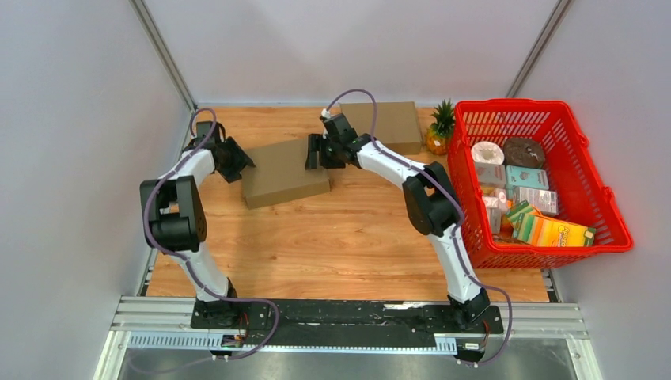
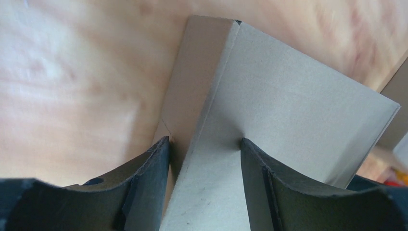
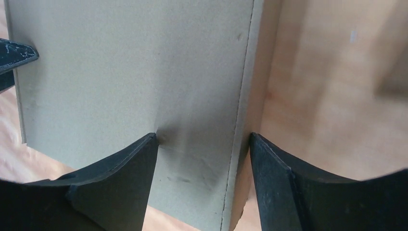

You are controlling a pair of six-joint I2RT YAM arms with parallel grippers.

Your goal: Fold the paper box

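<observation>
- The flat brown cardboard box (image 1: pixel 285 176) had matte, slightly fibrous faces, one broad top panel and a narrow side wall meeting at a crisp folded edge.
- In the left wrist view the box (image 2: pixel 288 110) ran toward the upper right of the frame. In the right wrist view it (image 3: pixel 130 72) filled the upper left.
- Both pincers had black, curved, wedge-shaped fingers with a dull finish.
- A second plain cardboard box (image 1: pixel 388 125) lay at the upper centre of the top view, with a small pineapple (image 1: pixel 440 127) just to its right.
- A red plastic lattice basket (image 1: pixel 546 107) sat at the right of that view and held cartons and packets.
- The desk (image 1: pixel 332 245) was light wood with visible grain. Plain grey walls (image 1: pixel 79 119) closed it in, and a metal rail (image 1: pixel 356 321) crossed the bottom of the frame.
- The box was held just above the desk in the upper centre-left of the top view, between the two arms.
- The left pincer (image 1: pixel 245 164) grasped the box's left end. Its fingers (image 2: pixel 204 140) straddled the folded edge, one tip on the top panel and one against the side wall.
- The right pincer (image 1: pixel 313 154) grasped the right end the same way (image 3: pixel 203 136), and the card was faintly dimpled under its tip.
</observation>
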